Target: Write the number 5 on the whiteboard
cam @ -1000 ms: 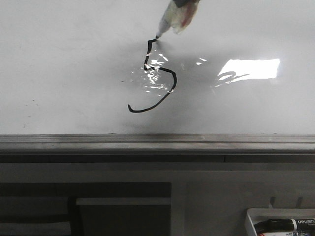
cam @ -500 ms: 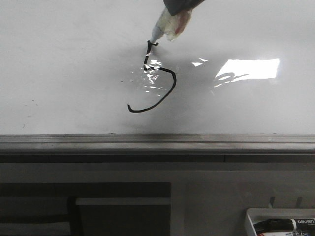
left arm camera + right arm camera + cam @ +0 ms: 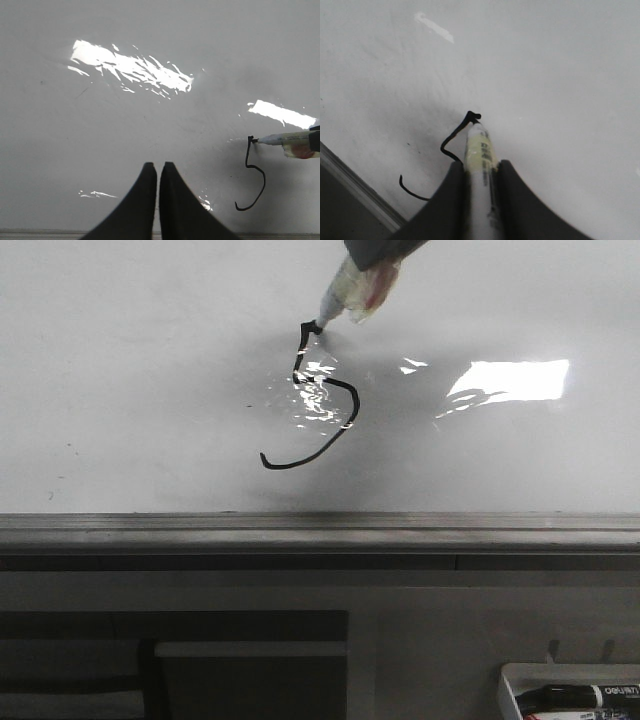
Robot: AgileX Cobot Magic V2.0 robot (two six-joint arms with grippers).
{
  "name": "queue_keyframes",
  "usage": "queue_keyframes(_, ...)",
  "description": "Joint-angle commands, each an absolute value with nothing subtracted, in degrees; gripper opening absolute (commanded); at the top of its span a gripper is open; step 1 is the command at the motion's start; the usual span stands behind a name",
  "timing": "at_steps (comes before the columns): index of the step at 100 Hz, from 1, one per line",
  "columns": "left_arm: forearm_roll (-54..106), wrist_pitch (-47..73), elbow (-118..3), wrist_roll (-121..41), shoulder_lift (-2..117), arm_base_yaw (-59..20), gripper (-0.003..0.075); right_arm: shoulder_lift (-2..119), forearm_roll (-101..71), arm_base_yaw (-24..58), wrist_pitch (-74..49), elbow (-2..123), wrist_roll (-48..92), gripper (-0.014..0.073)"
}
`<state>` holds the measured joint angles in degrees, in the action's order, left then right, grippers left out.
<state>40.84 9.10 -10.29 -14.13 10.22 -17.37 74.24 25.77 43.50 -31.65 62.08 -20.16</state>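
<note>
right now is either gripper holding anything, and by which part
The right gripper is shut on the marker, gripping its barrel behind the tip. The left gripper is shut and holds nothing.

Black, smooth fingers [image 3: 150, 200] taper to rounded tips (both arms alike).

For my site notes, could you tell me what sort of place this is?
Probably a robot test bench in a lab or office: a glossy whiteboard stands upright, a small tray holds spare markers, and a pincer-held marker writes on the board.
</note>
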Motion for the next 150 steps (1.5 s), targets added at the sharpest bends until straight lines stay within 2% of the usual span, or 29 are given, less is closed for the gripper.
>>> queue_keyframes(1,41.45,5.96,-11.81,-13.71,10.78,-17.29,-0.0020,72.93,28.59,42.22,-35.62,63.27,-20.36,-0.0042)
queue_keyframes(48,41.45,5.96,-11.81,-13.71,10.78,-17.29,-0.0020,68.05,34.26,42.17,-45.40,63.27,-25.67,-0.0042)
queue_keyframes(80,41.45,5.96,-11.81,-13.71,10.78,-17.29,-0.0020,67.53,35.06,42.34,-41.09,64.14,-25.67,-0.0042)
queue_keyframes(95,38.34,11.67,-15.85,-14.51,11.26,-17.29,-0.0013,64.46,34.95,47.70,-38.27,66.69,-23.87,-0.0042)
queue_keyframes(103,33.31,18.85,-20.14,-19.57,12.83,-17.29,0.0050,62.93,35.21,50.63,-35.01,66.85,-21.53,-0.0042)
queue_keyframes(115,30.49,25.73,-27.14,-29.28,17.67,-17.29,0.0253,62.87,35.21,53.58,-34.34,66.85,-18.52,-0.0042)
queue_keyframes(122,30.79,29.05,-31.26,-35.37,21.79,-17.29,0.0323,63.14,35.21,54.40,-33.89,66.33,-17.19,-0.0043)
queue_keyframes(133,32.79,34.45,-36.52,-43.50,27.35,-17.97,0.0330,63.24,35.21,55.87,-32.28,65.05,-16.93,-0.0043)
queue_keyframes(150,36.69,39.68,-43.00,-53.36,35.58,-24.38,0.0330,63.24,35.10,58.95,-30.02,61.76,-10.96,-0.0057)
